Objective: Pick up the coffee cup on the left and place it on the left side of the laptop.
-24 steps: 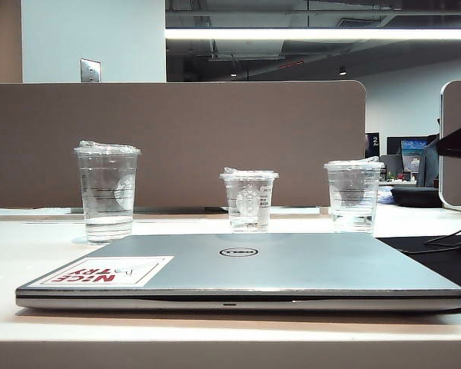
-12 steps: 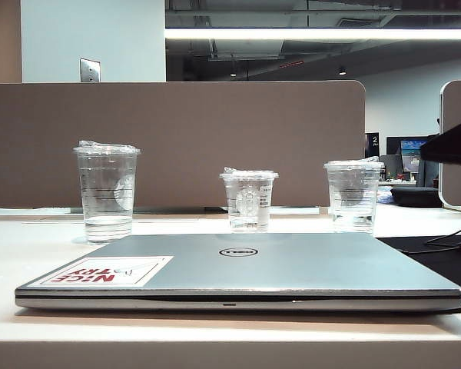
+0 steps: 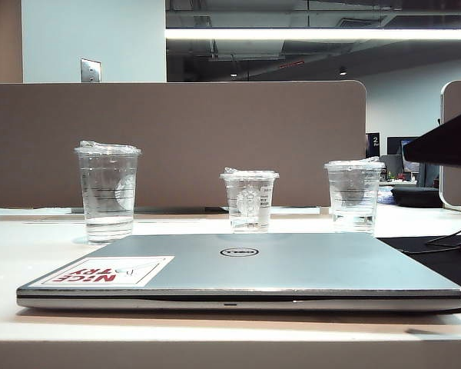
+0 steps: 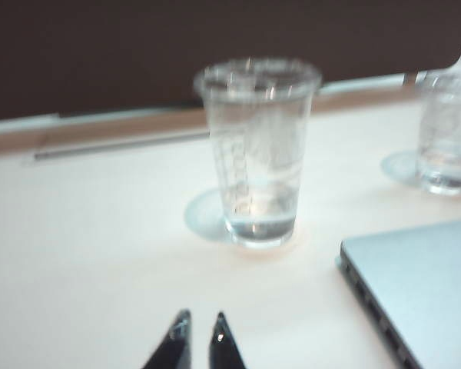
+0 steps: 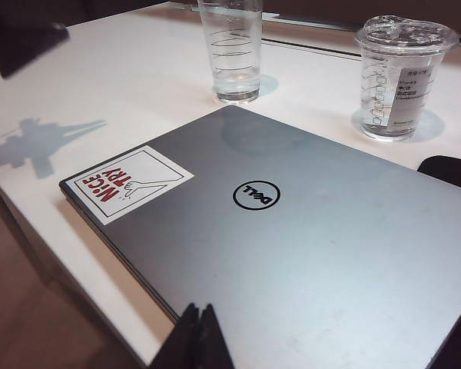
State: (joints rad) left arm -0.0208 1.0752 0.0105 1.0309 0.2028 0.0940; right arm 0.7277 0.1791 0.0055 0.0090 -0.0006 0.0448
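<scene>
Left end effector [image 4: 201,332] nearly closed, empty, coffee cup [image 4: 257,154] at its 12 o'clock. Right end effector [image 5: 199,314] closed, empty, over laptop [image 5: 292,231].

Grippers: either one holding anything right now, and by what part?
Nothing held. Left gripper is short of the coffee cup, tips nearly together with only table between them. Right gripper is shut and empty over the laptop.

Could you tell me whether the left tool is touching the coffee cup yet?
Apart. In the left wrist view, bare table separates the left tool from the coffee cup, which stands well beyond its tips.
</scene>
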